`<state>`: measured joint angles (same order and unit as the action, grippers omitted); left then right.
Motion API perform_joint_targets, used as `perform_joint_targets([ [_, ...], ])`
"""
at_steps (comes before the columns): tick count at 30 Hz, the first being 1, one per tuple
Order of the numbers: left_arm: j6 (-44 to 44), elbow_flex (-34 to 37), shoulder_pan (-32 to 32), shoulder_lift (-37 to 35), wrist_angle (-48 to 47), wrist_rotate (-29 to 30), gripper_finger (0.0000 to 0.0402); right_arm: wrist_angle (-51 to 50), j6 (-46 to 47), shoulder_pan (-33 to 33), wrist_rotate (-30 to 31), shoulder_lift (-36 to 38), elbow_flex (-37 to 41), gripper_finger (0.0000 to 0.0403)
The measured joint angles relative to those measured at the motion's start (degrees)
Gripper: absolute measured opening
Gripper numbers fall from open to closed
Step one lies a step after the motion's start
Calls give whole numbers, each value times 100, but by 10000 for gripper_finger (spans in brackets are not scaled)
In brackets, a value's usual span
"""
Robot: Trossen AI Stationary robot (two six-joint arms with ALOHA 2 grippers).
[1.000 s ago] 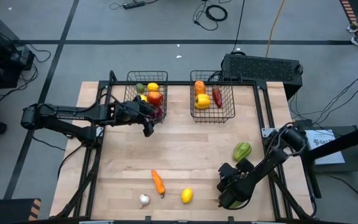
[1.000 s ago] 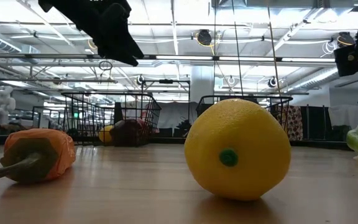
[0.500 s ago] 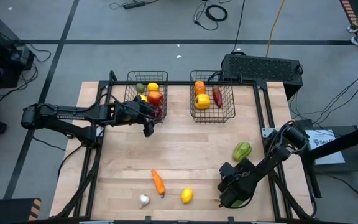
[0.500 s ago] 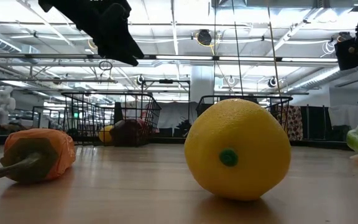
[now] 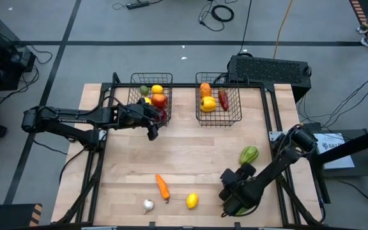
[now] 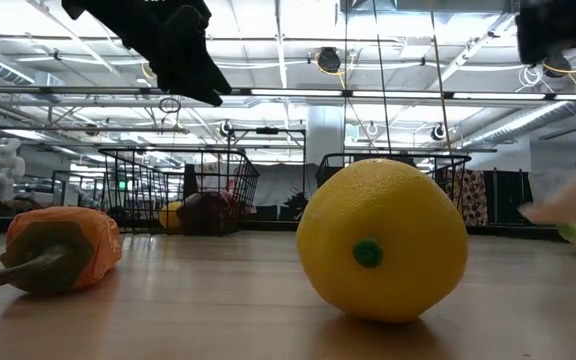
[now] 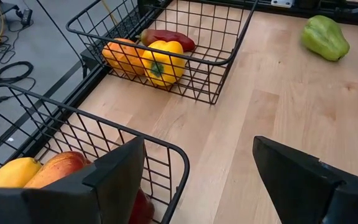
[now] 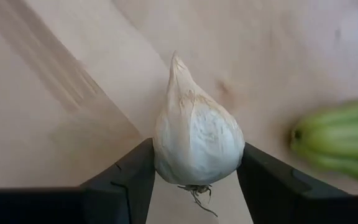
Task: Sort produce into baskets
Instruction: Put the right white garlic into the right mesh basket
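Note:
My right gripper [image 5: 230, 202] is near the table's front right and is shut on a white garlic [image 8: 194, 140]. A green piece [image 8: 337, 140] lies on the table beside it. My left gripper [image 7: 197, 186] is open and empty, above the table by the near side of the left basket [image 5: 151, 96], which holds lemons and a red apple. The right basket [image 5: 218, 102] holds an orange piece, a yellow pepper and a red chilli. A green pepper [image 5: 248, 154], a long orange pepper, a lemon [image 5: 192, 200] and a second garlic [image 5: 148, 206] lie on the table. My right gripper pinches the garlic's bulb by its two wide sides [image 8: 160, 149] between its two fingers. The fingers come from above, pointing down. The garlic's pointed tip [image 8: 176, 62] points away from the gripper and its root end faces the wrist. It appears lifted clear of the table.
In the low view the lemon [image 6: 382, 240] and the orange pepper sit close to the near edge, and my left gripper [image 6: 183, 60] hangs above. Bare wood lies between the baskets and the front row of produce.
My right gripper has risen with the garlic and shifted a little toward the table's left edge. In the low view the white garlic has gone up from the tabletop.

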<state>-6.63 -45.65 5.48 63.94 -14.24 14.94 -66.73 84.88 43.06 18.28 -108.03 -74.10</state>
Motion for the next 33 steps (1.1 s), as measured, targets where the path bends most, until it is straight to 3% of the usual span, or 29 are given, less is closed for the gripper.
perform_joint_targets([
  [18,-18,0,0,0,-52,-10,306,-2109,-1301,-808,2554,4,-1727,196],
  [25,-157,0,-5,-2,-212,-14,306,-2337,-1984,-1494,3774,120,-1832,196],
  [33,-212,0,-198,-2,-284,-37,306,-2327,-3327,-2601,4212,376,-1830,196],
])
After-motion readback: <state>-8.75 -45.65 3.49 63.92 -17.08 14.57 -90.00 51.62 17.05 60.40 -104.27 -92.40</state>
